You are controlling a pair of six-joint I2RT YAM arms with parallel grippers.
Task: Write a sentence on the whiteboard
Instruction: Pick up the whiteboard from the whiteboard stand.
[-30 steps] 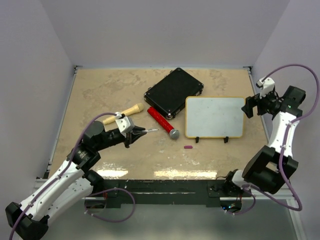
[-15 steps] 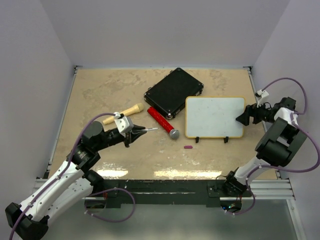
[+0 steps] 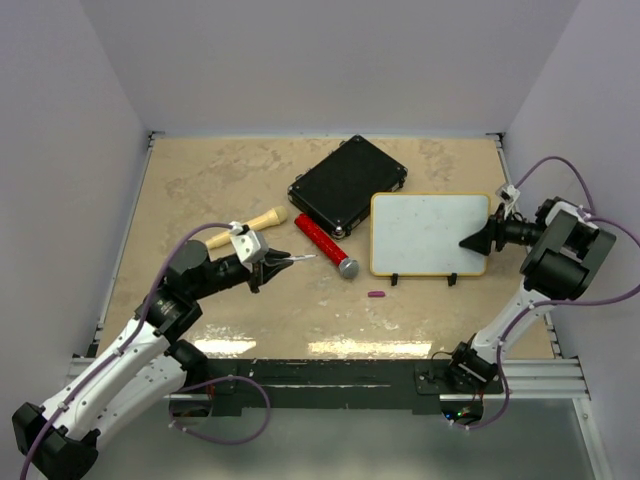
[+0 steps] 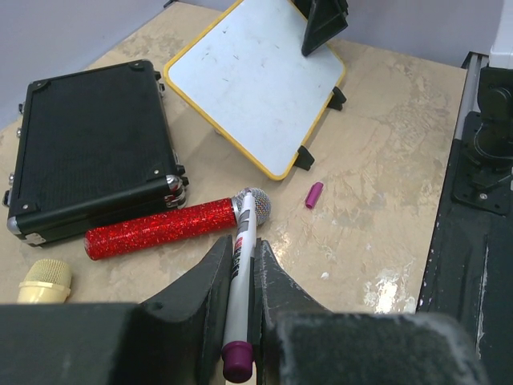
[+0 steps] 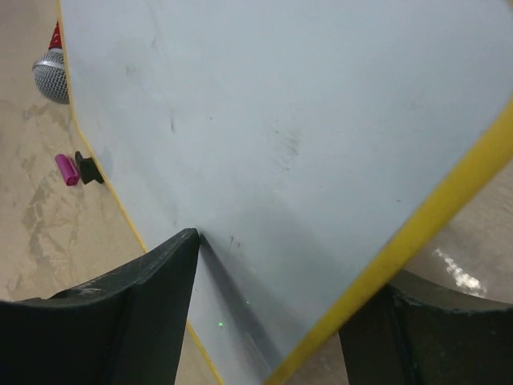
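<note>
Left gripper (image 4: 239, 249): closed on marker (image 4: 240, 297), tip forward, ready to write. Right gripper (image 3: 472, 240): spread astride whiteboard (image 3: 425, 232) rim, likely to steady it; nothing written yet

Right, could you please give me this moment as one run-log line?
whiteboard: blank | left claw: shut on marker | right claw: open astride its edge | purple cap: on table

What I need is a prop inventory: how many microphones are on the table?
2. A red glitter microphone lies beside the black case; a tan one lies farther left. The closed case could hide more.
</note>
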